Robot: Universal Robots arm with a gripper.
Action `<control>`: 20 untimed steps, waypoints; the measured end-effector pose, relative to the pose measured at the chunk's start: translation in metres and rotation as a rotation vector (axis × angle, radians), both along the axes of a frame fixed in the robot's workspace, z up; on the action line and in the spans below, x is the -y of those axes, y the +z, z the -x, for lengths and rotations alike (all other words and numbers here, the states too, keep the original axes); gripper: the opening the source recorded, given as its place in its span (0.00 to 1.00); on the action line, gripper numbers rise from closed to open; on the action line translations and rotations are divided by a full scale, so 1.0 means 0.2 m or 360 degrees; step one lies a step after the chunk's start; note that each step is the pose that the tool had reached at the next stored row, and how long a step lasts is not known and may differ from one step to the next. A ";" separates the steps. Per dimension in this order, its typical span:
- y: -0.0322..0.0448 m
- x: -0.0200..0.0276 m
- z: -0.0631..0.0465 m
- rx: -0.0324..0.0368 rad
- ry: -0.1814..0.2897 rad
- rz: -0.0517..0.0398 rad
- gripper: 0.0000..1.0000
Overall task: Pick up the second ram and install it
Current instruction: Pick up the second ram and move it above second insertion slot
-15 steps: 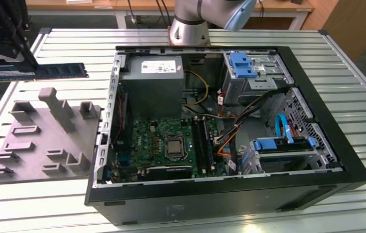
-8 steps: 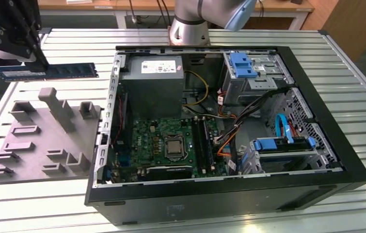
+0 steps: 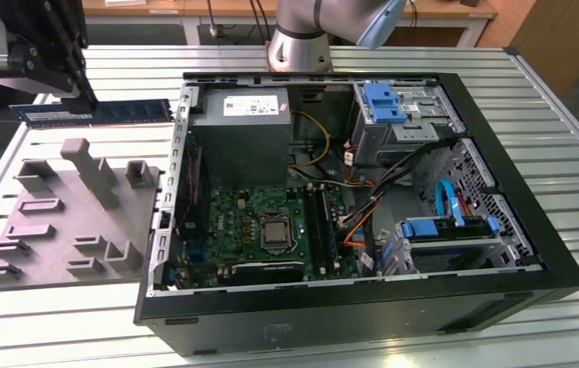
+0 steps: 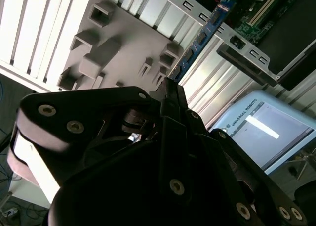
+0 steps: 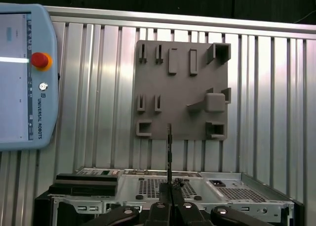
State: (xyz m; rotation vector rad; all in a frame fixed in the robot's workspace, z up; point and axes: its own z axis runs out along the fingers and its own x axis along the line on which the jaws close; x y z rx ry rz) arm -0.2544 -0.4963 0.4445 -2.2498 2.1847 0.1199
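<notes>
Okay, you've got one second ram [image 3: 130,113] clamped in your tool [image 3: 84,107], level, at ten o'clock of the one open case [image 3: 350,310]; one grey fixture [image 3: 64,222] at nine. Tool covers part of the stick; first wrist view sees it edge-on.

Ribbed metal table [image 3: 571,195], open black computer case [image 3: 371,326] lay on its side upon it, grey moulded fixture [image 3: 64,224] sat flat just beside the case
</notes>
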 end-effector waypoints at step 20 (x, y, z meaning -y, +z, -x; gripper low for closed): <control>-0.004 0.000 -0.21 0.0000 0.0000 0.0000 0.13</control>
